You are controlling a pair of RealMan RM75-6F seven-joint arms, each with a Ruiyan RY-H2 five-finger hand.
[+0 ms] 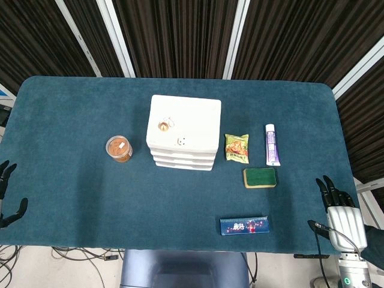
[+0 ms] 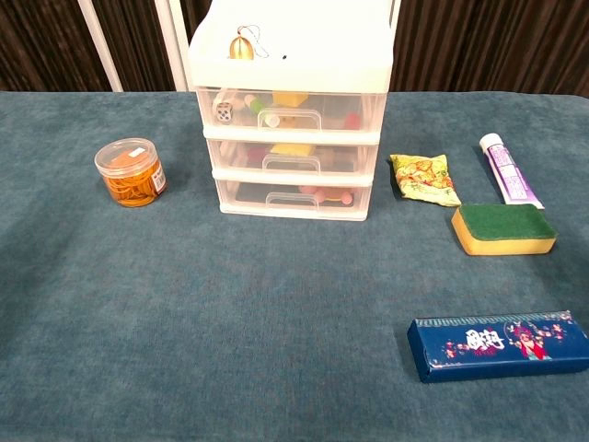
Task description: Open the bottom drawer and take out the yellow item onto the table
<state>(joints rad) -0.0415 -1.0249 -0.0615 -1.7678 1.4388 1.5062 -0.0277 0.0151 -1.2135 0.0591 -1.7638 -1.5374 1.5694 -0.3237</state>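
1. Centrally, a white drawer unit (image 2: 291,110) stood on the teal table (image 1: 72,198), its bottom drawer (image 2: 293,196) closed.
2. The yellow item (image 2: 324,196) showed faintly inside the middle drawer.
3. The left hand (image 1: 7,195) and right hand (image 1: 339,207) hovered above opposite table edges, fingers spread, holding nothing

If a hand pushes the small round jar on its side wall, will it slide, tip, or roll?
The jar stands upright on the cloth-covered table and looks low and wide, so it probably slides rather than tips. Its clear wall looks smooth, perhaps slippery. Laid sideways, it would likely roll.
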